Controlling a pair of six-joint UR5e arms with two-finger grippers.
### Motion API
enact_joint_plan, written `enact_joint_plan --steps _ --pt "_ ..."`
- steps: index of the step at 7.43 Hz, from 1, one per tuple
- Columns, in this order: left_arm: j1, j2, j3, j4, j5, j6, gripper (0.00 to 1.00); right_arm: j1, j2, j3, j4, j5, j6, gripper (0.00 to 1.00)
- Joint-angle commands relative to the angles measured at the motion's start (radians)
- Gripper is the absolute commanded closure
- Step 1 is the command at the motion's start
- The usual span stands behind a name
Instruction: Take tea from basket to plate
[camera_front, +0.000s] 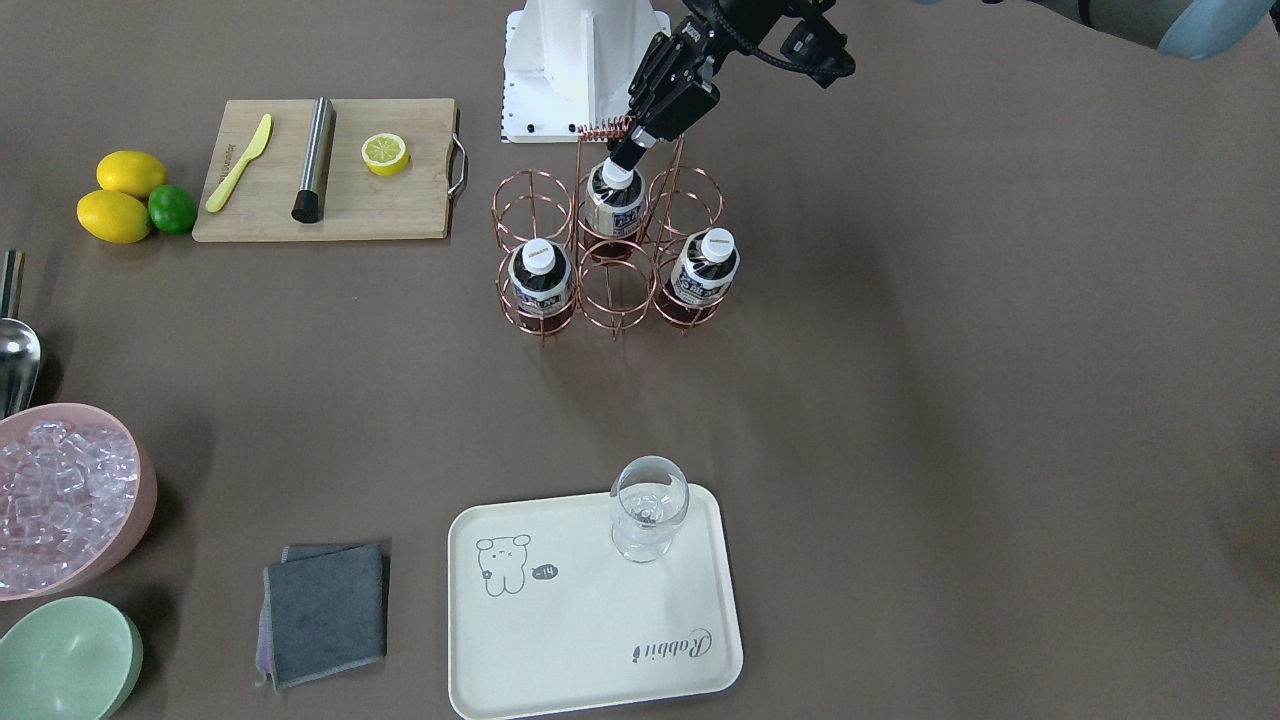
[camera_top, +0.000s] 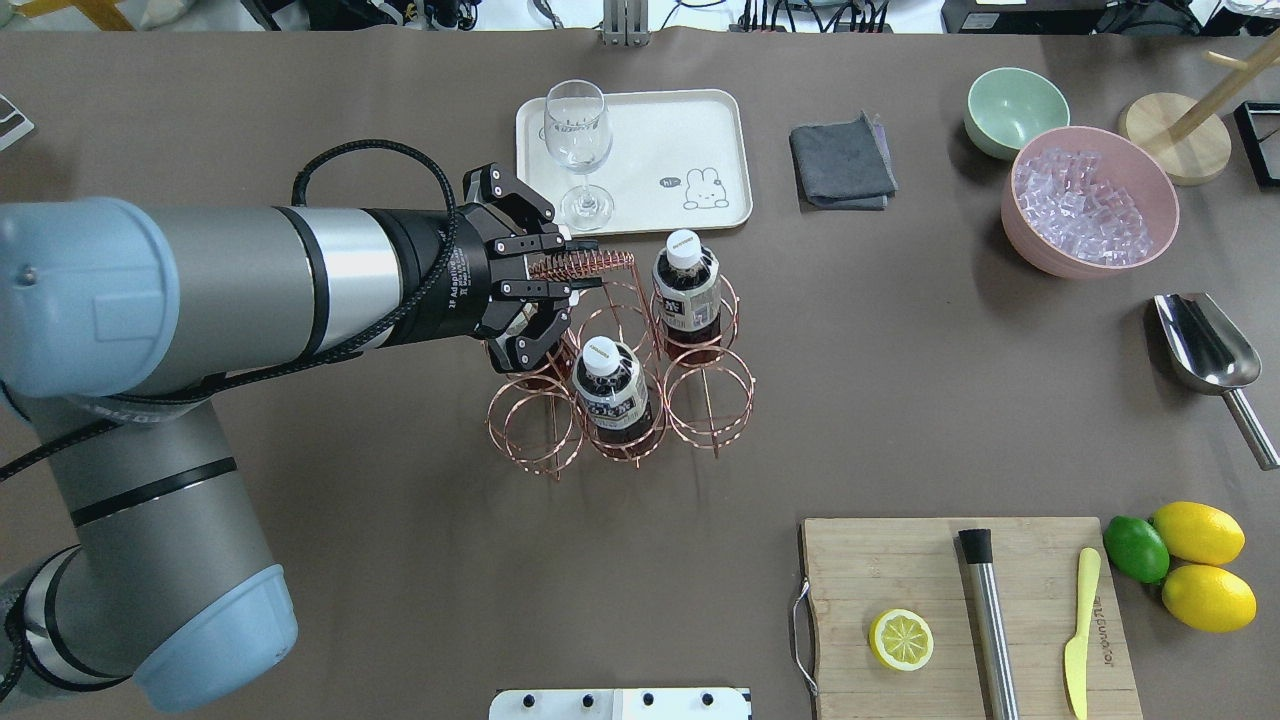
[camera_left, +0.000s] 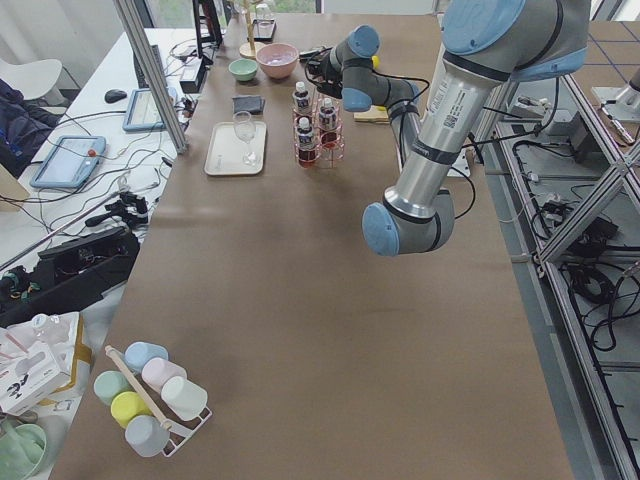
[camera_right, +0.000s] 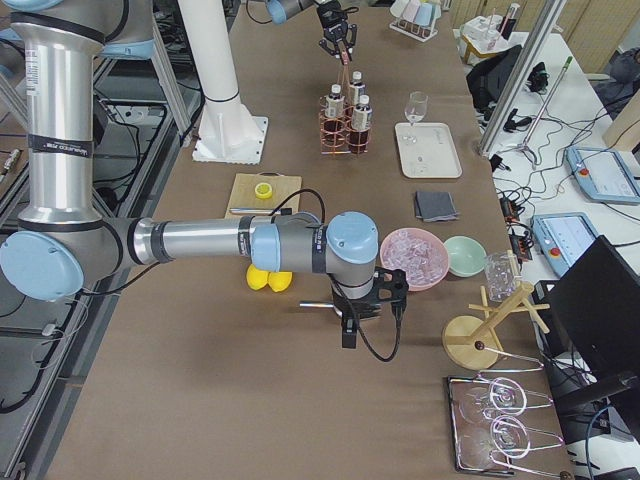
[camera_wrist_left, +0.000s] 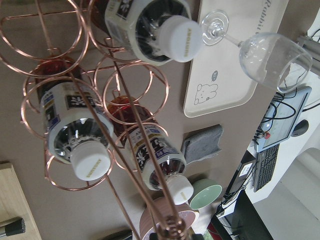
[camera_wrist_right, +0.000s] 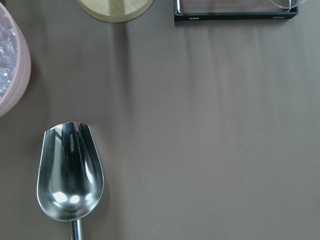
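Observation:
Three tea bottles stand in the copper wire basket (camera_top: 590, 265): one far right (camera_top: 685, 285), one near middle (camera_top: 610, 385), and a third mostly hidden under my left gripper. All three show in the front view (camera_front: 615, 195) (camera_front: 540, 275) (camera_front: 705, 265). My left gripper (camera_top: 575, 285) is mostly closed. It holds the basket by the coiled top of the handle (camera_front: 605, 128). The cream plate (camera_top: 640, 130) lies beyond the basket. My right gripper (camera_right: 350, 325) hangs over the table's far right end; it is open.
A wine glass (camera_top: 578, 130) stands on the plate's left part. A grey cloth (camera_top: 840, 160), green bowl (camera_top: 1015, 110), pink ice bowl (camera_top: 1090, 200) and metal scoop (camera_top: 1205, 350) lie to the right. A cutting board (camera_top: 900, 570) with a lemon half is at near right.

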Motion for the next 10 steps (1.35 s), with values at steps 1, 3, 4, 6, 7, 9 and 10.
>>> enact_joint_plan --steps 1,3,4,6,7,9,10 --pt "0.002 -0.01 0.023 -0.003 -0.011 -0.042 1.0 0.0 0.0 0.001 0.0 0.0 0.0 0.01" --pt "0.002 -0.01 0.023 -0.005 -0.026 -0.05 1.0 0.0 -0.001 0.0 0.0 0.002 0.0 0.01" --pt "0.003 -0.007 0.023 -0.007 -0.028 -0.06 1.0 0.0 0.0 0.0 0.0 0.002 0.0 0.01" --pt "0.003 -0.004 0.025 -0.008 -0.028 -0.062 1.0 0.001 0.0 0.001 0.0 0.002 0.0 0.01" --pt "0.008 -0.002 0.028 -0.011 -0.028 -0.062 1.0 0.0 0.0 0.001 0.0 0.002 0.0 0.01" --pt "0.019 0.001 0.03 -0.014 -0.028 -0.062 1.0 0.0 0.0 0.001 0.0 0.002 0.0 0.01" --pt "0.019 0.001 0.031 -0.014 -0.028 -0.062 1.0 0.0 0.0 0.001 0.0 0.002 0.0 0.01"
